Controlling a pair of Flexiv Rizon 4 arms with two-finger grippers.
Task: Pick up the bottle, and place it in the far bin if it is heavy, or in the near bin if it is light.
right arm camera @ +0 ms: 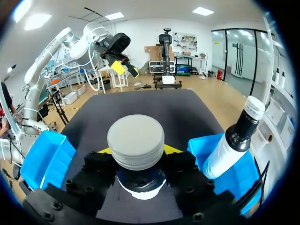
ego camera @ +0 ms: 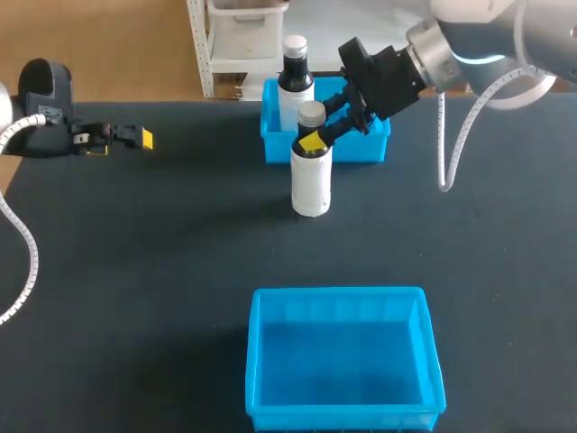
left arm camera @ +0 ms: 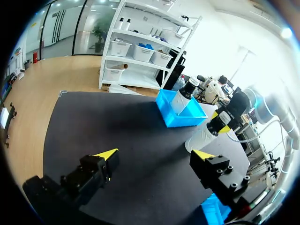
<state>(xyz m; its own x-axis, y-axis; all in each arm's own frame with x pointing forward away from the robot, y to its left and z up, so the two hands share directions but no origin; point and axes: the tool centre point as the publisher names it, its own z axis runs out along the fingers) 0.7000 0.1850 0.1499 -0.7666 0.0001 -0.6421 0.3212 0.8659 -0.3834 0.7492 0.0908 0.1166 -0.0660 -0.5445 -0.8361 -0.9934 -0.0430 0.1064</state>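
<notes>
Currently the right tool (ego camera: 313, 137) is clamped on the bottle (ego camera: 312, 185) at its neck, just under the cap. The bottle stands upright on the desk (ego camera: 135, 271) just in front of the far bin (ego camera: 370, 150). The neck grip probably suits a weighing lift. Left tool (ego camera: 135, 137) is open, parked well apart.

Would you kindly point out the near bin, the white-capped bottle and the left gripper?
near bin (ego camera: 347, 418): head view, on its front wall.
white-capped bottle (ego camera: 295, 81): head view, on its dark shoulder.
left gripper (left arm camera: 154, 153): left wrist view, midway between its yellow tips.
</notes>
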